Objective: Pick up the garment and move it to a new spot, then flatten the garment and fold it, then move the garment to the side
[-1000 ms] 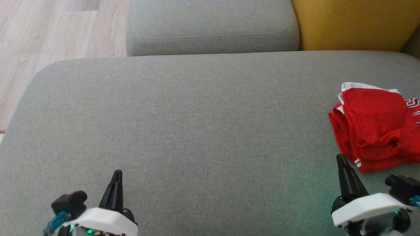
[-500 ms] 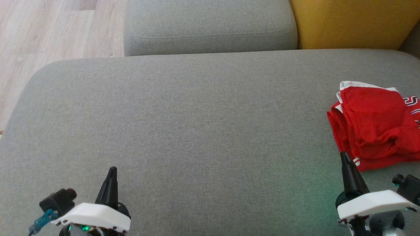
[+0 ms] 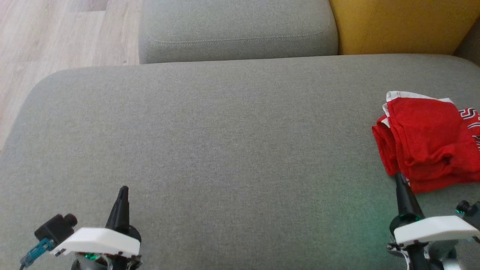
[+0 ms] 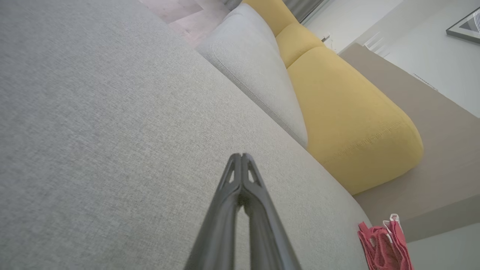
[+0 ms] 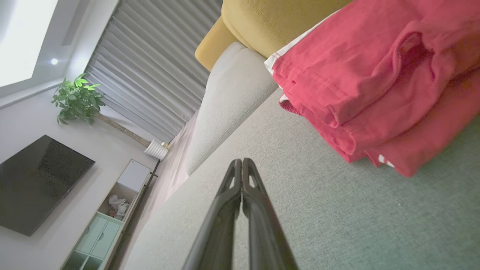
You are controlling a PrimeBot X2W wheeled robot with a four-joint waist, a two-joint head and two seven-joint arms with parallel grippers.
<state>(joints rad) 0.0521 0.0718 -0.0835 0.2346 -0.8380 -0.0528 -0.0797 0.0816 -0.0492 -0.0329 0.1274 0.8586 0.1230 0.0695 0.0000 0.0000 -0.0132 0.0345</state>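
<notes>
I see the folded red fabric garment with white trim [image 3: 427, 142] lying at the right edge of the frame on the broad grey upholstered sofa seat [image 3: 225, 142]. My right gripper [image 3: 398, 179], fingers pressed together, points at its lower left corner, seemingly just short of touching. My left gripper [image 3: 122, 190], tips likewise pressed together, sits at lower left, well apart.

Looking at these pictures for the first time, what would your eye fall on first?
A bundled red fabric garment with white trim lies at the right end of the grey fabric cushion. A mustard-yellow upholstered backrest rises behind. Both shut, the right gripper points near the garment's edge and the left gripper sits far left.
</notes>
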